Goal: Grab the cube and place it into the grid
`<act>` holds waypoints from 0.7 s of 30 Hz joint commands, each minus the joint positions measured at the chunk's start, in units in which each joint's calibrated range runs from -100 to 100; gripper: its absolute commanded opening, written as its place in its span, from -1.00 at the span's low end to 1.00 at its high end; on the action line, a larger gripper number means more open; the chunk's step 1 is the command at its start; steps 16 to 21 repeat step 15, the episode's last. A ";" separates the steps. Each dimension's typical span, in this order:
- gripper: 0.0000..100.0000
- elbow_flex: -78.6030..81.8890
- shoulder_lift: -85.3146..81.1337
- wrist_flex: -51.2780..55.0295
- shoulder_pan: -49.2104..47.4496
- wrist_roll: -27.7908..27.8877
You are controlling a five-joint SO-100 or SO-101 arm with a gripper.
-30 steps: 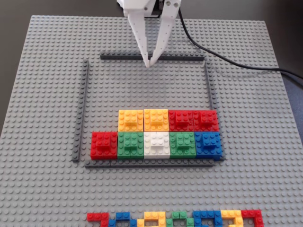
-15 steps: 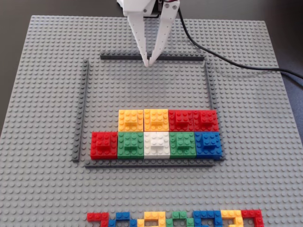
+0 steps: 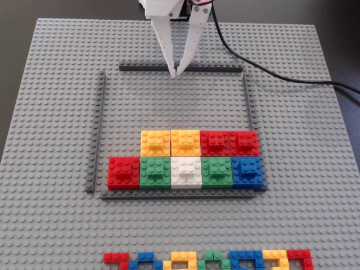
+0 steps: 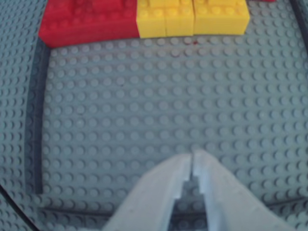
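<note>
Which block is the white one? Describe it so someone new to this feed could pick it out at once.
In the fixed view, find the dark grey grid outlined on the grey baseplate. Two rows of blocks fill its near part; the white block sits in the middle of the front row of five. It has a green block on each side and is the only white one.

The hand (image 3: pixel 175 73), fingertips together, hangs over the grid's (image 3: pixel 97 135) far strip.

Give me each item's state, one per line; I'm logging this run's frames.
gripper: shut, empty, tips by the grid's far strip.
cubes: two yellow ones side by side, seated inside the grid.
grid: partly filled, nine blocks in two rows.
loose bricks: row outside the grid.
</note>
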 commanded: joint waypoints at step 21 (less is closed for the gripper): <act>-1.00 0.53 -2.29 0.17 -0.44 -0.73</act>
